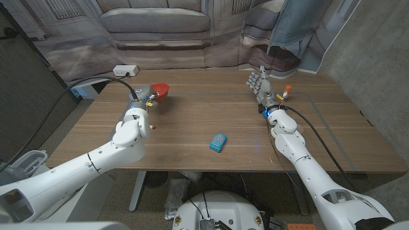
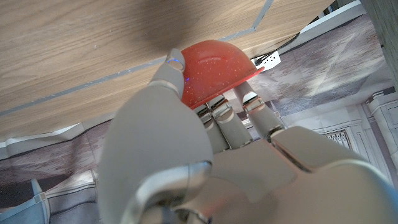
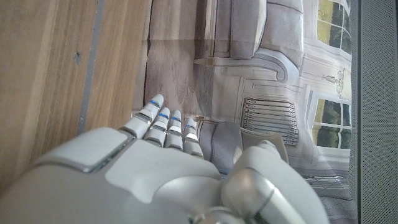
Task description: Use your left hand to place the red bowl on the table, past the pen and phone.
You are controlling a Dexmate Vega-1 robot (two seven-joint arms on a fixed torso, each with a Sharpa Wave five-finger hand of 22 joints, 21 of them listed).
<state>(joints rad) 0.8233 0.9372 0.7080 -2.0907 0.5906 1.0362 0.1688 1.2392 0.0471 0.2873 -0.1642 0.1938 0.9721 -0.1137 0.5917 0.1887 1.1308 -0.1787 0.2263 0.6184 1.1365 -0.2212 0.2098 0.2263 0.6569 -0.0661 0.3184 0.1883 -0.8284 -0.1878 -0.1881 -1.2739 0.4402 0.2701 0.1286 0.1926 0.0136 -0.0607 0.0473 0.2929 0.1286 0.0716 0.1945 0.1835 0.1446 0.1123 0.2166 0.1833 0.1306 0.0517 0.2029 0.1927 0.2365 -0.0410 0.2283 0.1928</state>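
Your left hand point(image 1: 144, 96) grips the small round red plastic bowl point(image 1: 160, 90) by its rim, thumb on the outside and fingers point(image 2: 231, 118) tucked behind, at the far left of the wooden table point(image 1: 211, 115). The blue rectangular phone point(image 1: 218, 142) lies nearer you, mid-table. Your right hand point(image 1: 261, 84) holds nothing, its fingers straight and close together, over the far right.

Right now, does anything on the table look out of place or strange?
One mismatch: the task names a pen, but no pen is recognisable. The phone in a blue case lies askew near the front edge. The left hand holds the red bowl at the far left; nothing looks spilled or damaged.
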